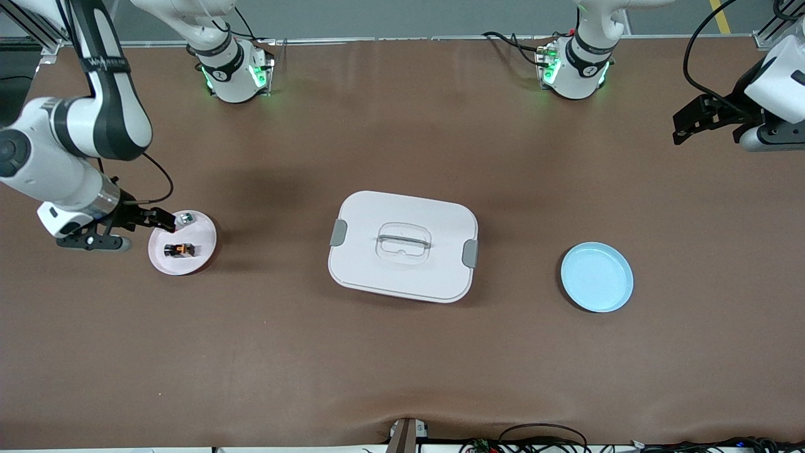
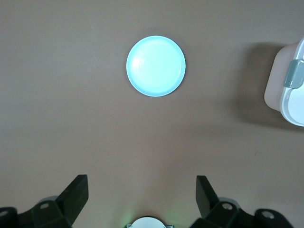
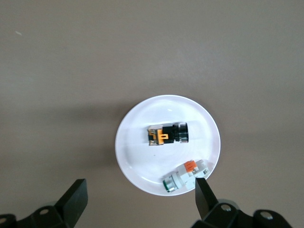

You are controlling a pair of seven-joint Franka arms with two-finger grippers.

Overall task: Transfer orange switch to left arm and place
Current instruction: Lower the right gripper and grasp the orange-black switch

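Orange switch [image 1: 179, 250]: lies on its side on the pink plate [image 1: 202, 248] at the right arm's end of the desk [image 1: 402, 352]; a black blocky body with an orange middle piece.
Handling: judged light, rigid and small; hard plastic may slip, and it could roll or tip under an off-centre pinch.
Where to grip: across the flat sides of the black body near the orange piece, fingers straddling its short width.
Neighbour: a silver-green switch [image 1: 184, 218] shares the plate, close enough to be nudged.
Right hand [image 1: 151, 217]: fully open, empty, over the plate's edge.
Left hand [image 1: 695, 119]: fully open, empty, waiting above the left arm's end of the desk.
Box [image 1: 403, 245]: mid-desk, between the pink plate and the blue plate [image 1: 596, 277].
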